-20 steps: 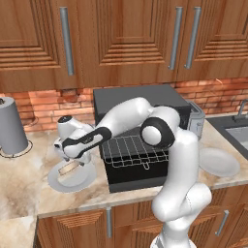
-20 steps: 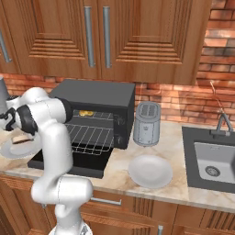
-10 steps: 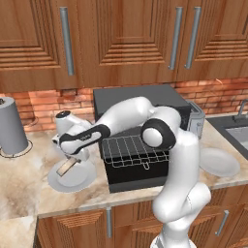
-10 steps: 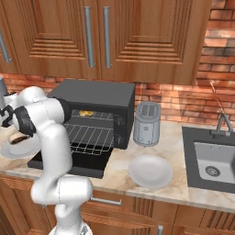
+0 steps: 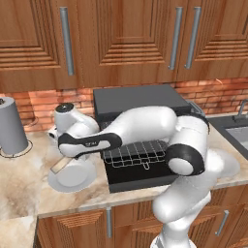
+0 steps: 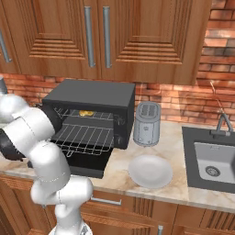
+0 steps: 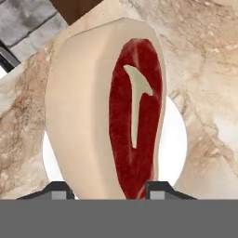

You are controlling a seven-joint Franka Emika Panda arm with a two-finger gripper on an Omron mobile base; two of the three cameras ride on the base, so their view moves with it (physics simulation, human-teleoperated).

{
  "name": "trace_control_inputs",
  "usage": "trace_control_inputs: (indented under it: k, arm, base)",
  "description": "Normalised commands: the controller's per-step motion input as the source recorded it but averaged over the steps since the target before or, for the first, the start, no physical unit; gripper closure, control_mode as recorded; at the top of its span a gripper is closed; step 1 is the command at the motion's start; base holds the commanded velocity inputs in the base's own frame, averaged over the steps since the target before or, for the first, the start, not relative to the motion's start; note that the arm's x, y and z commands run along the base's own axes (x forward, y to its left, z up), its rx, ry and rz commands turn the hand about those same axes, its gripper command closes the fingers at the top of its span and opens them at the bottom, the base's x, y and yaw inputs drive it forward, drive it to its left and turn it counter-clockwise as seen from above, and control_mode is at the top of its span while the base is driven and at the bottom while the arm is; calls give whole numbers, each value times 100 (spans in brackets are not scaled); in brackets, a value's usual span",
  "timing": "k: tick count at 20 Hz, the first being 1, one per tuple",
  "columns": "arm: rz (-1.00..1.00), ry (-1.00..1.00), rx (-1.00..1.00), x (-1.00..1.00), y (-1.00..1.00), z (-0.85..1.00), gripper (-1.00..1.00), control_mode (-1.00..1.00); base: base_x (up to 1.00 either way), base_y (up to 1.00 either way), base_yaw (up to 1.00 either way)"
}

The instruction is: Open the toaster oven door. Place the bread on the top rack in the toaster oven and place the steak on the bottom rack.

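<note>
My gripper (image 7: 109, 191) is shut on the steak (image 7: 116, 121), a red slab with a pale fat rim and a white bone mark, held on edge just above its white plate (image 7: 174, 139). In the left base view the steak (image 5: 60, 165) hangs tilted over that plate (image 5: 72, 178), left of the toaster oven (image 5: 140, 104). The toaster oven door (image 6: 85, 169) lies folded down, open. The bread (image 6: 84, 113) sits at the back of the top rack (image 6: 98, 116). The bottom rack (image 6: 87, 137) is drawn out over the door.
A silver toaster (image 6: 147, 124) stands right of the oven, with an empty white plate (image 6: 150, 171) in front of it and a sink (image 6: 213, 160) further right. A grey cylinder (image 5: 12, 126) stands at the far left. Wooden cupboards hang overhead.
The jaws have closed from wide open onto the steak. The steak has tipped up off the plate with the hand.
</note>
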Motion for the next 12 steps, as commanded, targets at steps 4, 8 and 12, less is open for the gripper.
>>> trace_control_inputs:
  k: [4,8,12]
  arm:
    - [0,-31,14,-100,-63,63,100,-100]
    - [0,-24,13,-85,-98,49,100,-100]
    - [0,-19,13,-45,-100,59,100,-100]
  base:
    - [0,0,0]
    - [0,0,0]
    - [0,0,0]
